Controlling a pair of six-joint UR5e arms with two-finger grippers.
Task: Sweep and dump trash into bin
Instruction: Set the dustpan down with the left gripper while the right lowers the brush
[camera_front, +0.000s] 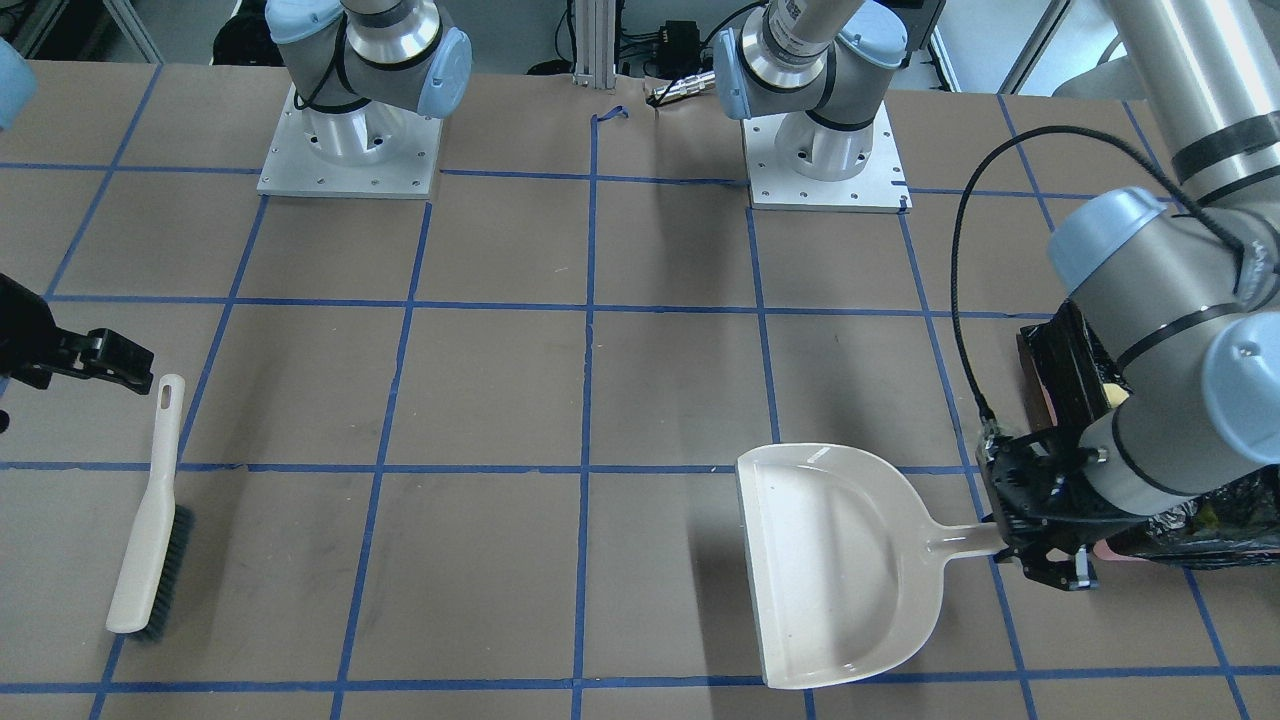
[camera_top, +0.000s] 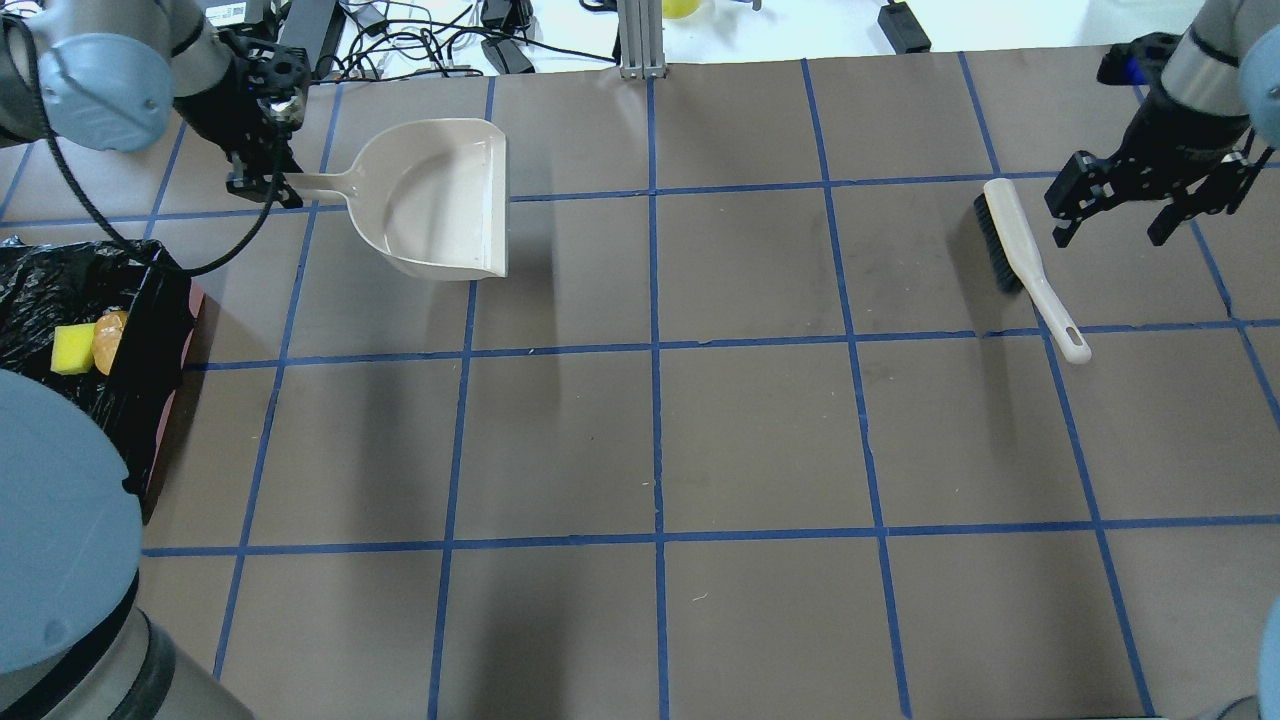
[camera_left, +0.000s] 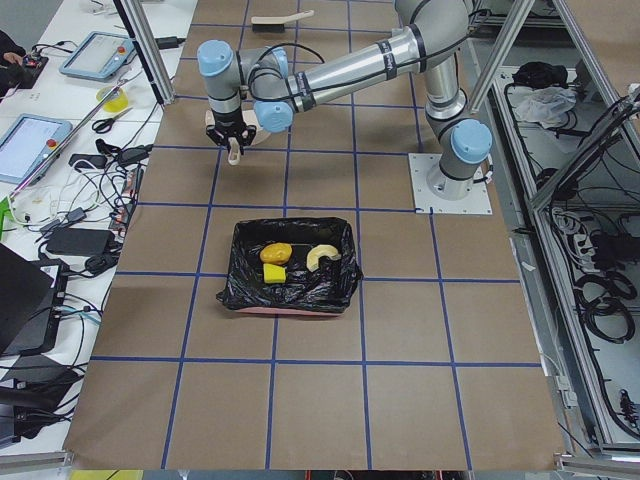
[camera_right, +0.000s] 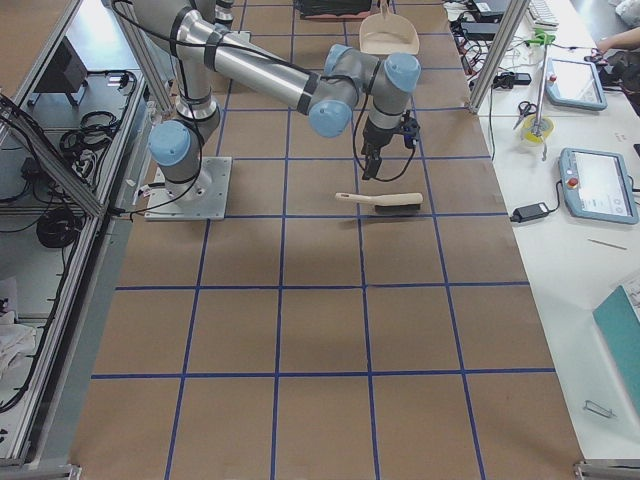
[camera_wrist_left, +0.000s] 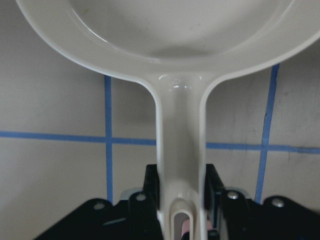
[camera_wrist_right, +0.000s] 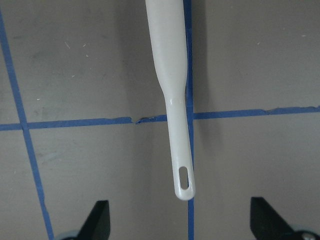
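Left hand (camera_front: 1003, 537) is clenched on the handle of the empty dustpan (camera_top: 440, 200), and the right hand (camera_top: 1112, 212) hangs released by the brush (camera_top: 1010, 235) lying on the desk (camera_top: 760, 430). The dump looks done and the tools are being put down, so next the clenched hand must let go and lift clear. Three pieces of trash (camera_left: 276, 253) lie inside the one bin (camera_left: 236, 272) — two pastries and one sponge (camera_left: 273, 272) — with one dustpan and one brush.

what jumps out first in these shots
The black-lined bin on the robot's left holds the trash: two pastries and a yellow sponge. The left gripper grips the empty beige dustpan by its handle, while the right gripper hangs open over the handle of the brush.
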